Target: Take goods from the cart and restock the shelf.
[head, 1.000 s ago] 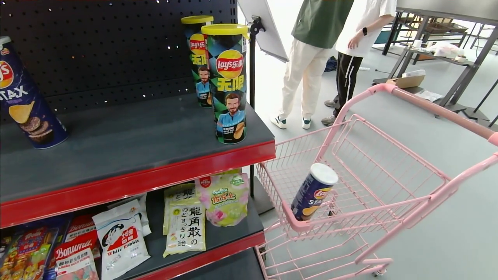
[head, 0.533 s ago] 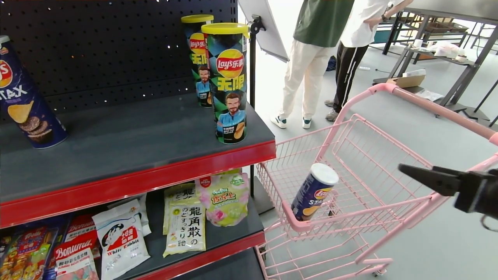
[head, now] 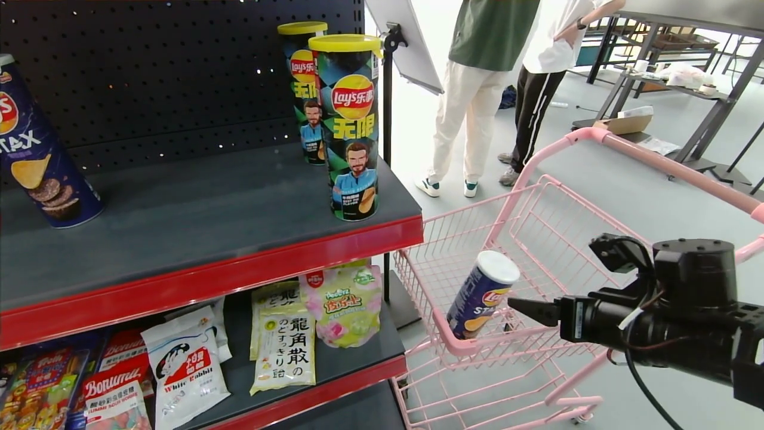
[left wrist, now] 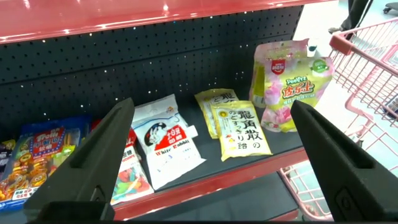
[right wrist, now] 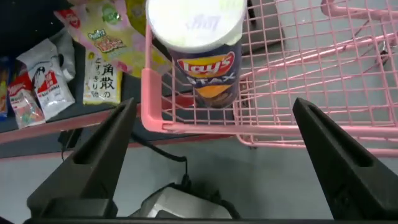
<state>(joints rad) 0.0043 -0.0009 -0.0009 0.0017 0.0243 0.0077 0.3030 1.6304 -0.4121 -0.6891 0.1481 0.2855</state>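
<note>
Right gripper (right wrist: 212, 104) swung in from right edge, jaws spread, facing chip can (head: 482, 295) leaning in cart (head: 453, 344); likely light, stiff, slick, so grasp mid-body.

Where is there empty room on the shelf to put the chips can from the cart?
The top shelf has a wide bare stretch between the blue can at its left end and the two yellow-lidded cans at its right end. The lower shelf is crowded with snack bags lying side by side.
</note>
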